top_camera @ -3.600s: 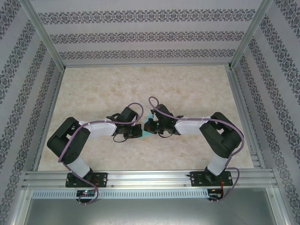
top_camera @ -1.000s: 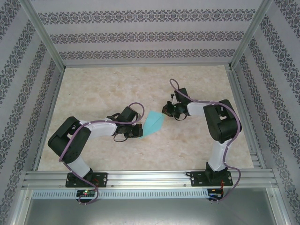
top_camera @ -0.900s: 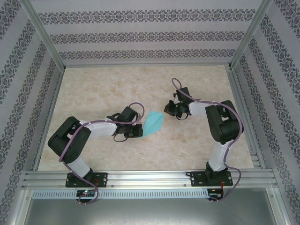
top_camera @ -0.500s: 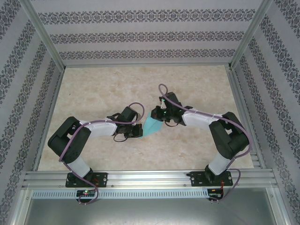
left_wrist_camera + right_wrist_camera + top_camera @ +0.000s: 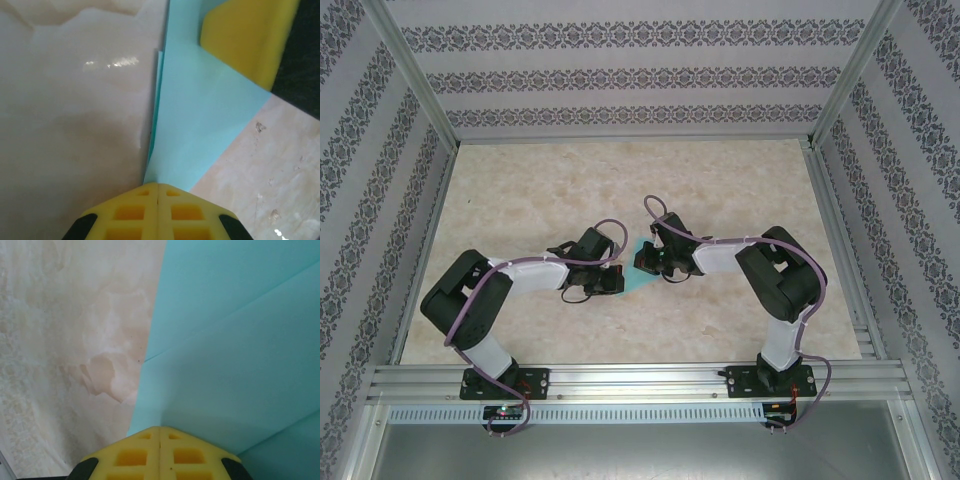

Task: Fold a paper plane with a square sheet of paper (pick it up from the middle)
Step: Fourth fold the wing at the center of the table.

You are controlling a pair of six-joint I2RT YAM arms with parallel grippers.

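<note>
From above, a beige, marble-patterned table [image 5: 720, 190] sits inside an aluminium frame [image 5: 620, 380], with walls [image 5: 620, 75] papered in grey floral stripes on three sides. Both black-and-white arms bend inward at the elbow and meet near the table's middle. The left gripper [image 5: 612, 280] and right gripper [image 5: 645, 262] close in from either side on a light-blue paper sheet [image 5: 638, 284], partly folded and lying flat between them. Purple cables [image 5: 603, 224] loop over the wrists.

At the left wrist, the left gripper [image 5: 158, 187] has its yellow, grid-moulded fingertips closed together, their tip resting on the narrow corner of the paper sheet [image 5: 200, 125]. The paper fans out smooth and matte, with a sharp straight fold along its left side. At top right, a yellow pad [image 5: 245, 35] of the right gripper sits over the paper. The table [image 5: 75, 125] gleams glossy.

At the right wrist, the right gripper [image 5: 160, 432] is likewise pinched shut with nothing between the fingertips, tip down on the paper sheet [image 5: 240, 340]. The paper shows overlapping layers and straight diagonal fold lines. Mottled beige table [image 5: 75, 315] lies to the left.
</note>
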